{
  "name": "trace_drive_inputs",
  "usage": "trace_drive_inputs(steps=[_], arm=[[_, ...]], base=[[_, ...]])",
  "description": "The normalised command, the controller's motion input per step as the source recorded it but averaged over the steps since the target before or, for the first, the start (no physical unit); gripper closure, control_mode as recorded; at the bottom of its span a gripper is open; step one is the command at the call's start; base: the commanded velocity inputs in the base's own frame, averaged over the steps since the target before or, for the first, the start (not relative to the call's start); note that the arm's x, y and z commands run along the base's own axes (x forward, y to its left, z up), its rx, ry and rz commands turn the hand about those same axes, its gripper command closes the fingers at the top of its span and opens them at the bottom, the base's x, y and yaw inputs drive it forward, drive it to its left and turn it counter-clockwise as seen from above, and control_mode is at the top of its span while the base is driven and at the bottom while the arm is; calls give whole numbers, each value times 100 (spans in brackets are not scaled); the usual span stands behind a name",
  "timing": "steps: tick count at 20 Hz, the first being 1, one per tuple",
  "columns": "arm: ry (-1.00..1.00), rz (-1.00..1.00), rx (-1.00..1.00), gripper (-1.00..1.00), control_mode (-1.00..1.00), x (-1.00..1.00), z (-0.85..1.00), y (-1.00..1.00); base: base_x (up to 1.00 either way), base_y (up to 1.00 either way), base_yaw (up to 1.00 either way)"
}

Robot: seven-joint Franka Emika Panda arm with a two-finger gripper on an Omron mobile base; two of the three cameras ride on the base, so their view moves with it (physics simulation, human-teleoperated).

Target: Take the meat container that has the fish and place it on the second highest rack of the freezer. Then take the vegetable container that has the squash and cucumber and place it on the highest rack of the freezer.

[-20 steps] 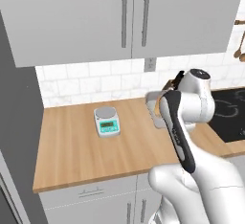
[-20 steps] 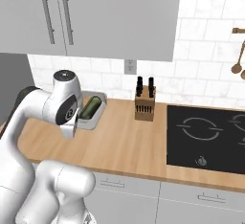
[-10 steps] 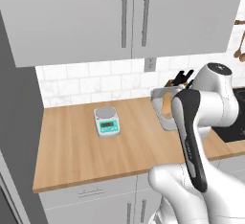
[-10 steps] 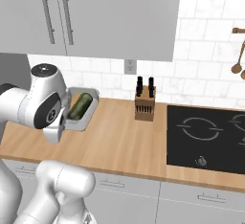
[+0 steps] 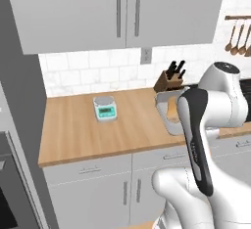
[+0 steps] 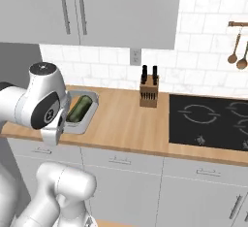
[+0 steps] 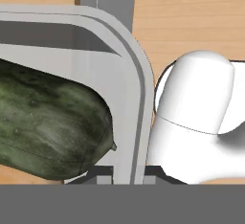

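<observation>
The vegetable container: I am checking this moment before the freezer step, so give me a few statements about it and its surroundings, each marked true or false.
1. The pincer is shut on the rim of the vegetable container. True.
2. The cucumber lies inside that container. True.
3. The container holds a silvery fish. False: it holds the dark green cucumber and an orange-tan squash.
4. The knife block stands on the cooktop. False: it stands on the wooden counter, beside the cooktop.
5. A small kitchen scale sits on the counter. True.
</observation>
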Motion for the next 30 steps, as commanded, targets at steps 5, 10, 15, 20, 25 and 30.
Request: trace_drive_inputs(steps=[5,10,15,20,25,30], arm=[[0,0,0,100,100,0,0,0],[0,0,0,100,100,0,0,0],[0,0,0,100,100,0,0,0],[0,0,0,100,100,0,0,0],[0,0,0,100,100,0,0,0],[0,0,0,100,100,0,0,0]], base=[[-98,60,4],[-25,100,3],[-1,100,0],[0,100,0],[0,100,0],[-2,100,3]])
